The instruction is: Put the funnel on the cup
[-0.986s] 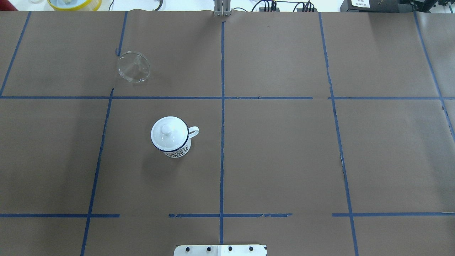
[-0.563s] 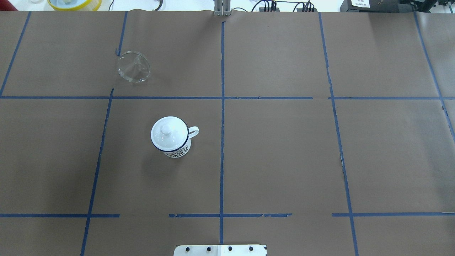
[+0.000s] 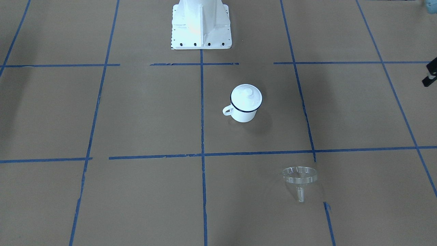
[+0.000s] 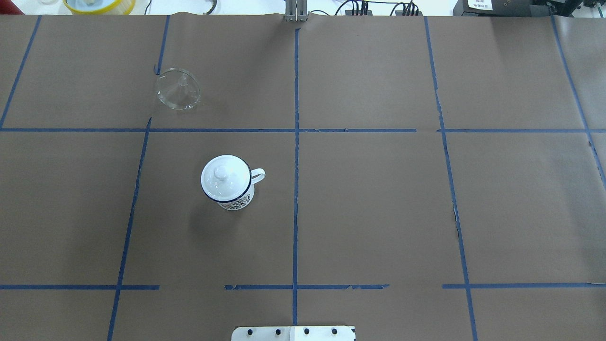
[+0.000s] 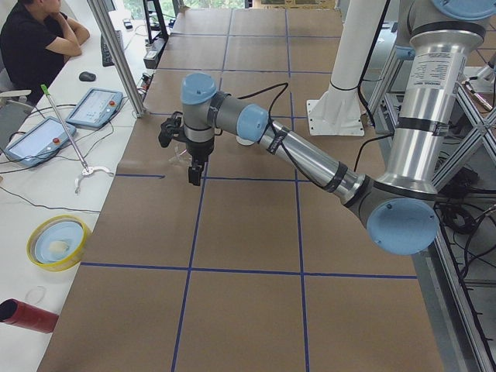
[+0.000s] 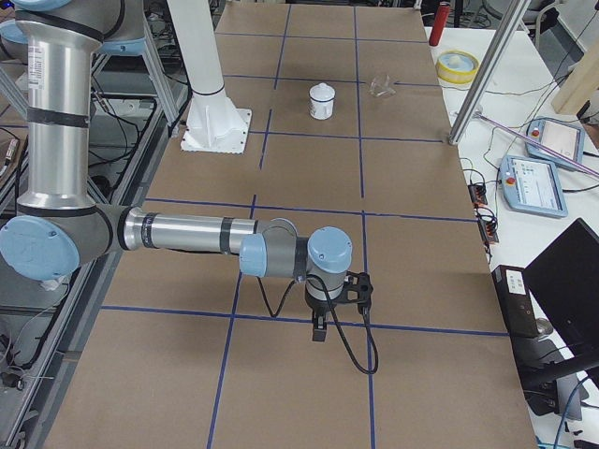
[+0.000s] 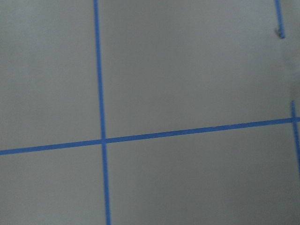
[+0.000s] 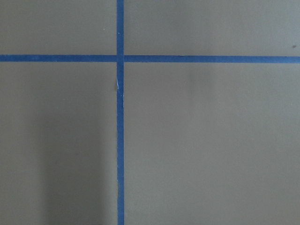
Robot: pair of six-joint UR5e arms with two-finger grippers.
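Cup [image 4: 238, 201] white, dark blue rim, dark print on side; lid [image 4: 222, 179] white. Funnel [image 4: 178, 90] clear. Tabletop [image 4: 378, 213] brown paper, blue tape grid [image 4: 295, 227]. Robot base [image 3: 200, 27] white.

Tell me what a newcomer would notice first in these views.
The white cup on the robot's left half of the table draws the eye first, capped by a knobbed lid. The clear funnel lies apart from it in the next taped square toward the operators' side, easy to miss against the brown paper.
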